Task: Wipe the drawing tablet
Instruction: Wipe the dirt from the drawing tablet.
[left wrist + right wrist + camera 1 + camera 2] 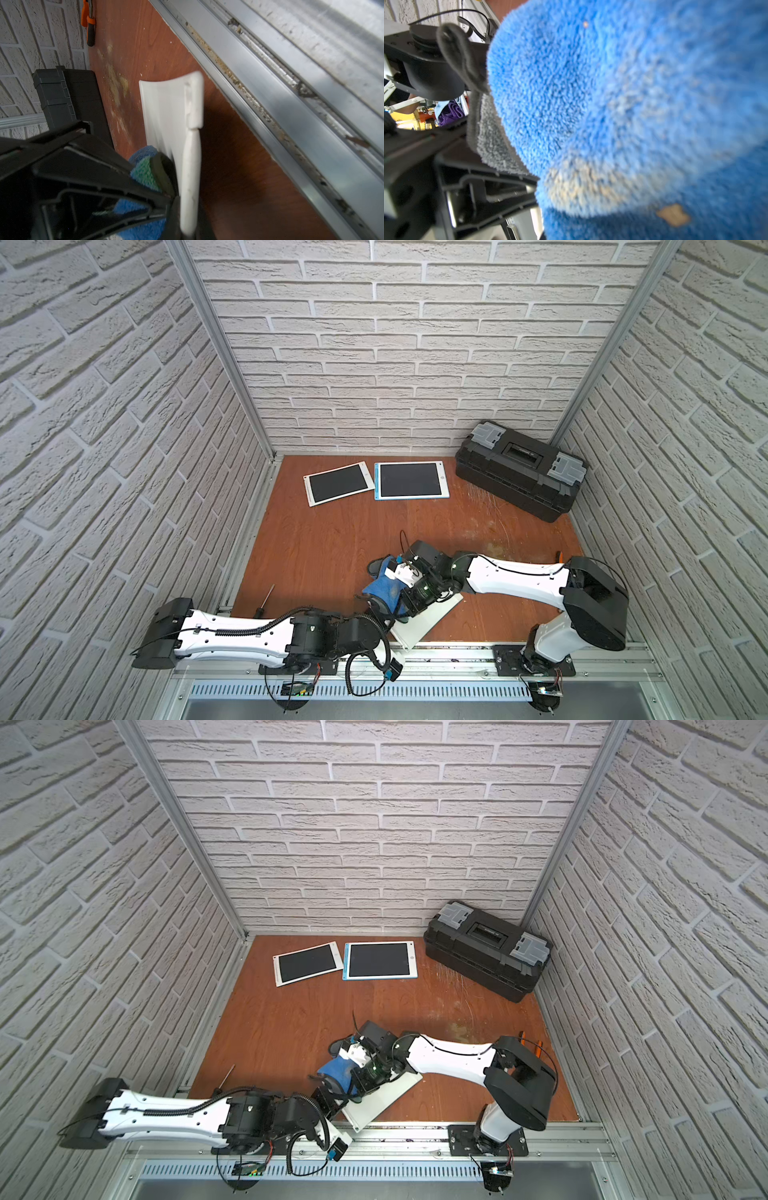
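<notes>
3 drawing tablets are on the brown wooden bench. 2 lie flat at the back with dark screens, a white-framed tablet and a blue-framed tablet. The 3rd, a white plastic tablet, is at the front edge. My left tool is clenched on its border, I think so that it does not slide. My right tool grasps 1 blue microfibre cloth, which seems to press on that tablet. I count also 1 black plastic toolbox and 1 thin screwdriver.
</notes>
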Robot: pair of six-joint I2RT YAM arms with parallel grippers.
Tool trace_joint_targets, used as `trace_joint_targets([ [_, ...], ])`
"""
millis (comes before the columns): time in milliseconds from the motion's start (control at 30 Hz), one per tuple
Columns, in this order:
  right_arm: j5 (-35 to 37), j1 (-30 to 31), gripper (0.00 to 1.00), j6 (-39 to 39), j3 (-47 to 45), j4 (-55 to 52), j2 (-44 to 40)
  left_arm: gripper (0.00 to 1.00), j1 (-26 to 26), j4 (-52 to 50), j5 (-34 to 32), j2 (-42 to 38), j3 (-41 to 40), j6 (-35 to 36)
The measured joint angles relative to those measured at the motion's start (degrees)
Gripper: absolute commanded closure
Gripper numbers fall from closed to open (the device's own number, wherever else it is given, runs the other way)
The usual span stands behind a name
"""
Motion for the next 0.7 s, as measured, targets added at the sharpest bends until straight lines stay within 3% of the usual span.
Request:
trace_joint_targets([
  [167, -5.81, -7.23, 0.97, 0.09, -8.74, 3.65, -2.34, 1.0, 0.07, -0.61, -0.13, 0.26, -0.07, 0.35],
  [367, -9.75, -23.76, 0.98, -1.09, -11.39, -1.33, 0.57, 1.0, 0.22, -0.5, -0.61, 0.11, -0.07, 0.7],
  [567, -9.07, -24.85, 0.97, -1.36, -1.05, -7.85, 8.2, 1.0, 0.24, -0.37, -1.81, -0.26, -0.07, 0.66],
  [700, -6.67, -22.16, 0.97, -0.72, 6.75, -8.83, 12.39, 1.0, 0.24, 0.07, -1.99, -0.63, -0.07, 0.42],
])
